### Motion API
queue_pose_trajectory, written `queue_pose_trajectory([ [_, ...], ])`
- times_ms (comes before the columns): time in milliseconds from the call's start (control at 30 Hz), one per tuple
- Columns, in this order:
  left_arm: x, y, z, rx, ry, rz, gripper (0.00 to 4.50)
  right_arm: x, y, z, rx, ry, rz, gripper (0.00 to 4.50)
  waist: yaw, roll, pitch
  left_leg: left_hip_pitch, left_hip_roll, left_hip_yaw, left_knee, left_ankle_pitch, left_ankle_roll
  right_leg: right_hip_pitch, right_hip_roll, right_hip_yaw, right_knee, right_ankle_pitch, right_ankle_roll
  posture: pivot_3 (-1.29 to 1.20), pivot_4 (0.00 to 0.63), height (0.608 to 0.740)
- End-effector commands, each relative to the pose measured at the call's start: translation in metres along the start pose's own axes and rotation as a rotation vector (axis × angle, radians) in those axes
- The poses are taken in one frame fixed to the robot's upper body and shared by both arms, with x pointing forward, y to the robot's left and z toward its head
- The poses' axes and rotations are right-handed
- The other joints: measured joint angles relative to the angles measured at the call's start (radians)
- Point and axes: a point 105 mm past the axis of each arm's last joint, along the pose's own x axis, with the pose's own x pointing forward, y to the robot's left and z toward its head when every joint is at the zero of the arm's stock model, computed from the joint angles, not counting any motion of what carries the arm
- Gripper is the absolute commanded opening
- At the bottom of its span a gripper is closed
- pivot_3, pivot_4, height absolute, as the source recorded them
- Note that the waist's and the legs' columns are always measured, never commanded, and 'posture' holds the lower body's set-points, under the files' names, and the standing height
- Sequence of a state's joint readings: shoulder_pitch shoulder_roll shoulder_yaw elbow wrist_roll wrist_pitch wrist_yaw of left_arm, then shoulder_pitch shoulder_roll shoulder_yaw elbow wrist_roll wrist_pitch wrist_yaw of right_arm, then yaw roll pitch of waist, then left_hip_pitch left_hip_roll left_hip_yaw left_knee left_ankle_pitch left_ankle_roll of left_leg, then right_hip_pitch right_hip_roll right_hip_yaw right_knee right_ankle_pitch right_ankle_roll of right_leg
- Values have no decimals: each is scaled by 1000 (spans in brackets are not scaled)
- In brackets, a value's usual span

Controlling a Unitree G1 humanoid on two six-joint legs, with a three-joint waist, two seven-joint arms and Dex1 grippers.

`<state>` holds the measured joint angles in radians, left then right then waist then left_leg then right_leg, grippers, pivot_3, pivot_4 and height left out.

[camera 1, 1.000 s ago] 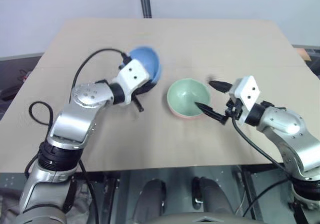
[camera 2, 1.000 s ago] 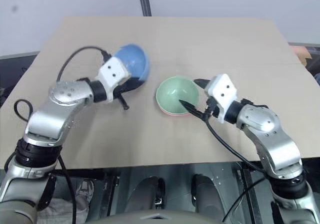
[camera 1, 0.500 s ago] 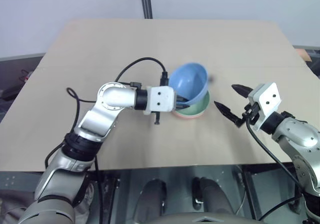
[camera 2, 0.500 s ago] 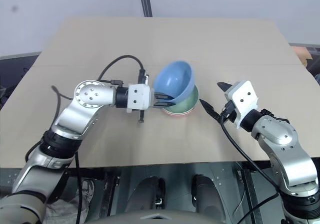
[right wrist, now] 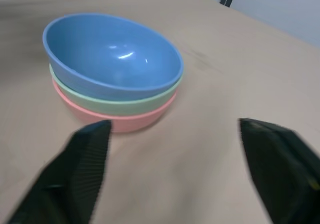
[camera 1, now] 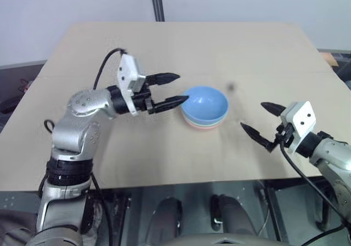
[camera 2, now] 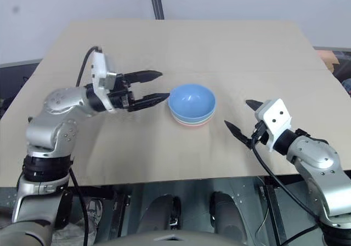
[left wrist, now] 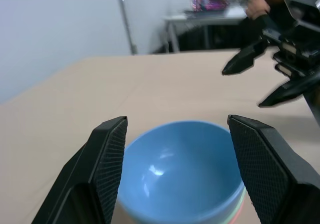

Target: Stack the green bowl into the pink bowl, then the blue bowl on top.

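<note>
The blue bowl [camera 1: 204,103] sits nested on the green bowl [right wrist: 117,103], which sits in the pink bowl [right wrist: 120,119], the stack resting near the middle of the worktop [camera 1: 181,43]; by the look of it the last stacking step is done. The left gripper [camera 1: 171,89] hovers just off the stack's rim at about 9 o'clock with jaws part open and empty. The right gripper [camera 1: 263,125] waits well apart at about 4 o'clock, jaws wide, so the next move probably calls only for both arms to back clear without nudging the bowls.
</note>
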<state>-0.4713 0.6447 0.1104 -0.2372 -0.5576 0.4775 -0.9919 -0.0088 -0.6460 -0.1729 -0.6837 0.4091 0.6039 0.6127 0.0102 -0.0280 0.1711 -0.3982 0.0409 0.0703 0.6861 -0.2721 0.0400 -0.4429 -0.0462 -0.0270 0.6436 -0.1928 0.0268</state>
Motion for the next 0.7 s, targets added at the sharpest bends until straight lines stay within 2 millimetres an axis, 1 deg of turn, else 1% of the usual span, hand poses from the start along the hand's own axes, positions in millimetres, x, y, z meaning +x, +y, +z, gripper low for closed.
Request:
queue_pose_trajectory([
  [33,-34,1,-10,-2,44,116,3425,-10,-10,5,-24,-24,47,4462,-4,0,0,0,0,0,0,0,0,0,0,1,0,0,0,0,150,740],
  [67,-42,1,-11,-18,29,126,3425,-12,-12,4,-19,-21,54,4462,-7,1,0,1,0,2,-1,0,0,0,0,2,0,0,0,0,150,740],
  [133,-54,0,-10,-45,8,143,4115,-20,-17,1,-14,-6,71,4500,-4,0,0,0,0,1,-1,0,0,0,0,2,0,0,-1,0,150,740],
  [167,-60,3,-13,-37,28,175,4436,-25,-19,-1,-13,6,78,4500,3,-1,0,0,0,0,0,0,0,0,0,0,-1,0,-1,0,150,740],
  [267,-70,10,-23,-5,94,262,4436,-40,-25,-3,-10,26,84,4500,10,0,0,0,0,0,0,0,0,1,-1,-1,-1,-2,-4,0,150,740],
  [333,-76,8,-27,-8,110,273,4436,-50,-25,-2,0,32,91,4500,8,0,0,1,0,0,0,0,0,1,-1,-1,-1,-2,-4,0,150,740],
  [433,-84,3,-33,-34,130,257,4436,-59,-24,2,8,29,98,4500,4,0,0,1,0,0,0,0,0,1,-1,0,-1,-2,-4,0,150,740],
  [567,-87,-7,-39,-62,156,199,4436,-64,-22,3,11,36,103,4500,2,0,-1,2,1,0,-1,0,0,1,0,0,-1,-2,-4,0,150,740],
  [700,-87,-9,-41,-75,160,185,4436,-62,-21,4,16,32,100,4500,3,0,-1,2,1,1,0,0,0,1,-1,0,-1,-3,-4,0,150,740],
])
